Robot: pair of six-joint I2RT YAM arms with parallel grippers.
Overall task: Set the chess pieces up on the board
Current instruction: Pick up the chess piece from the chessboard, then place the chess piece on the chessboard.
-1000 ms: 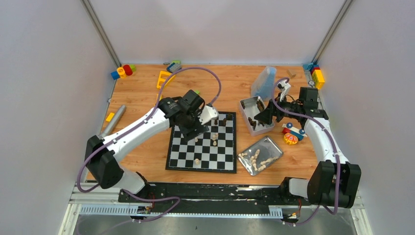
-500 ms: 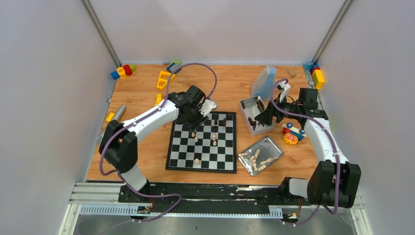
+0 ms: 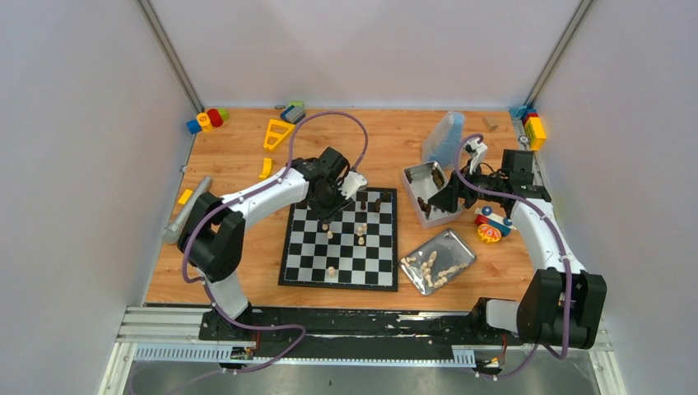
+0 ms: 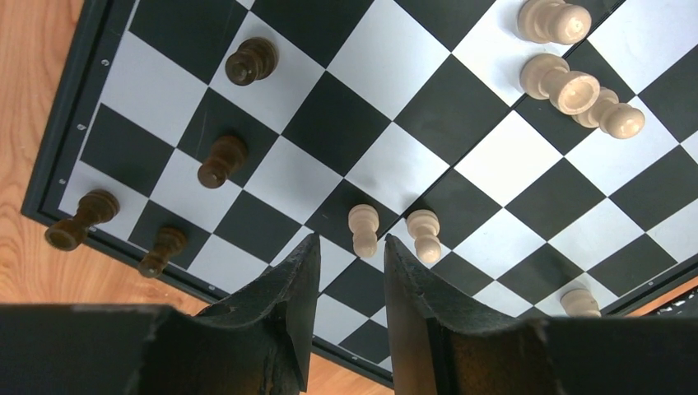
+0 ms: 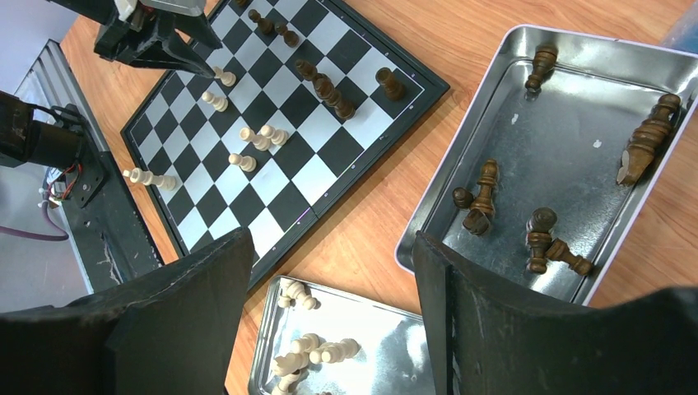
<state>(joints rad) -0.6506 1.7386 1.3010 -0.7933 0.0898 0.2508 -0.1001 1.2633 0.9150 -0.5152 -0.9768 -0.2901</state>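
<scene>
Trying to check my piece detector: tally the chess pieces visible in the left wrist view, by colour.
dark brown chess pieces: 4
cream chess pieces: 6
Total: 10

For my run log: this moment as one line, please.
left claw open, tips flanking cream pawn | right claw open, empty, near dark-piece tray

Left arm stretched forward, left hand (image 4: 350,239) narrowly parted, right hand (image 5: 331,237) spread wide.
</scene>
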